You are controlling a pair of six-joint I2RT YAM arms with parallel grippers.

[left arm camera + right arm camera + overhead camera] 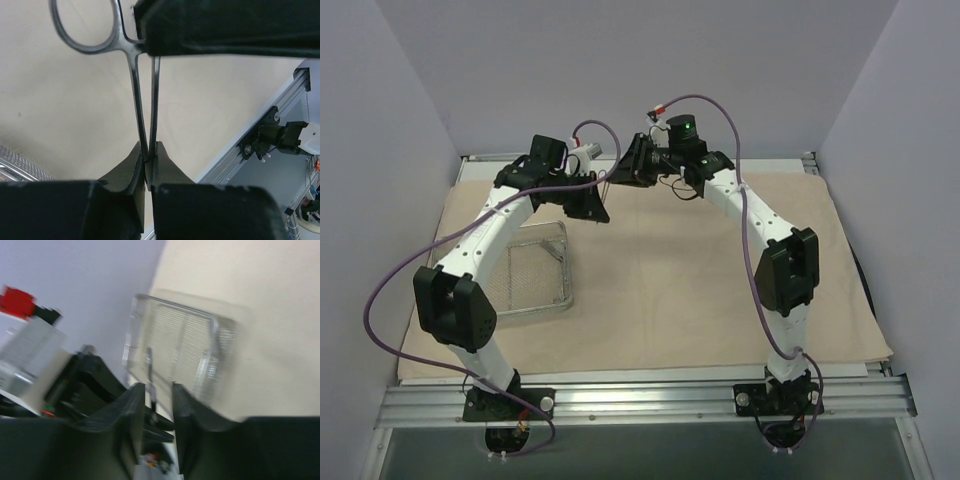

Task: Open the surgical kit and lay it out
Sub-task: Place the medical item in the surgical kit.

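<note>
The beige cloth wrap (700, 270) lies spread flat over the table. The silver wire-mesh tray (567, 262) sits on its left part, under my left arm. My left gripper (598, 210) hovers above the cloth at the back and is shut on the shanks of a scissor-like instrument (142, 100). One ring handle (85, 25) sticks out ahead. The other is hidden behind my right gripper (620, 172), which meets the left one tip to tip. In the blurred right wrist view the right gripper (159, 387) has a narrow gap, with a thin metal bar (150, 375) inside it.
A corner of the tray (20, 162) shows at the lower left of the left wrist view, and its rim (170, 305) in the right wrist view. An aluminium rail (640, 395) runs along the near edge. Grey walls close three sides. Purple cables hang from both arms.
</note>
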